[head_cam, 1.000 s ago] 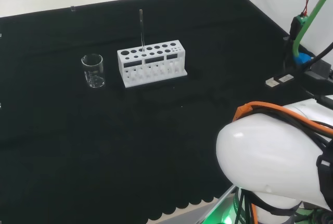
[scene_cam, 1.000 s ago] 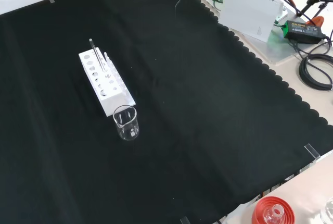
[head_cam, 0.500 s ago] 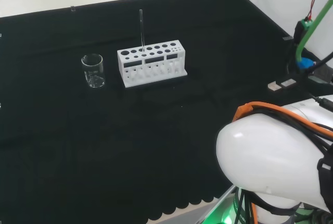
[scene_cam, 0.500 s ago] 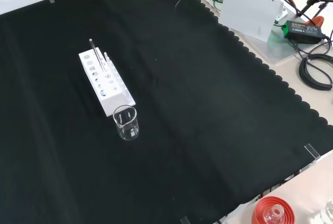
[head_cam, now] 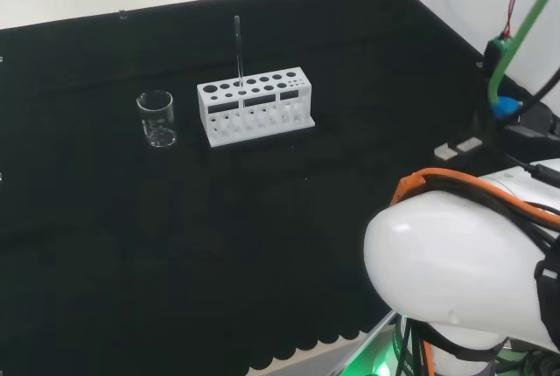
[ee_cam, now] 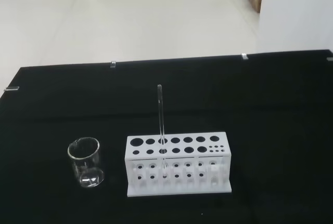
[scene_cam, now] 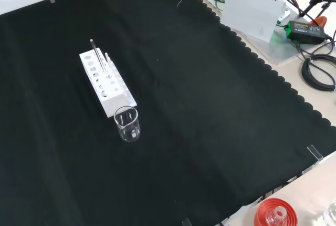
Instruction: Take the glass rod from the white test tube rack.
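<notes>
Rod upright in rack, upper-left-centre of head view, long axis vertical, top well above rack holes. Front view: rod in far half of rack, upper left of frame. Beaker beside rack's left end in head view, apart from it. Arm link at lower right of head view, well apart from rack across bare desk. Wrist view: rod straight ahead, mid-frame. Fingers' state: cannot tell. Judgement: approach leftward across head view, grip exposed upper shaft, lift straight up.
</notes>
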Available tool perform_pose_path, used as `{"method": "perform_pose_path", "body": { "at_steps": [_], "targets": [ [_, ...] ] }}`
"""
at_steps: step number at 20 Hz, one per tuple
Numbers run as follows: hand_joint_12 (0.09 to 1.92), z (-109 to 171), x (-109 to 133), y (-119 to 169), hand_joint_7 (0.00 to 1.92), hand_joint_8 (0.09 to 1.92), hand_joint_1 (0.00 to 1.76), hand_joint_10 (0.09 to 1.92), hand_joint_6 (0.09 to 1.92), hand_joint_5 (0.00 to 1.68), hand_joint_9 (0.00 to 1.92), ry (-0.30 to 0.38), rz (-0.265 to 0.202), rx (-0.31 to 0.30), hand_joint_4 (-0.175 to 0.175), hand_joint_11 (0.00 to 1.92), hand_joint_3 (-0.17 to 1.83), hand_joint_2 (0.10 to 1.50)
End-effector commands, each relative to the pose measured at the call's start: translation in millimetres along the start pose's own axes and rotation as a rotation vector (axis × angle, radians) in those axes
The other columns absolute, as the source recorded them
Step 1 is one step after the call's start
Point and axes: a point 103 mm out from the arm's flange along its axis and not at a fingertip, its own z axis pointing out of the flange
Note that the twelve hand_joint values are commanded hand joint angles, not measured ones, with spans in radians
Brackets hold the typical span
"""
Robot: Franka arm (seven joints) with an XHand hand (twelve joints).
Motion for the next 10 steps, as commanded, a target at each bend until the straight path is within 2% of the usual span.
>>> {"method": "perform_pose_path", "body": {
  "at_steps": [1,4,5,6,10],
  "targets": [
    [1.46,-5,5,48,0.08,0.78,0.65,0.93,0.09,0.19,0.2,0.012,-0.002,0.022,-0.061,0.15,0.47,0.87],
    [1.45,-8,7,69,0.1,0.8,0.65,0.93,0.09,0.21,0.23,0.011,-0.01,0.015,-0.064,0.18,0.47,0.87],
    [1.45,-9,-9,64,0.1,0.8,0.65,0.93,0.09,0.22,0.24,0.013,-0.044,-0.01,-0.065,0.19,0.48,0.87],
    [1.45,-9,-13,66,0.11,0.81,0.66,0.93,0.09,0.23,0.25,0.005,-0.046,-0.008,-0.066,0.2,0.48,0.87],
    [1.44,-5,0,102,0.14,0.82,0.66,0.92,0.09,0.26,0.29,0.015,-0.049,0.052,-0.07,0.23,0.48,0.87]
  ]
}}
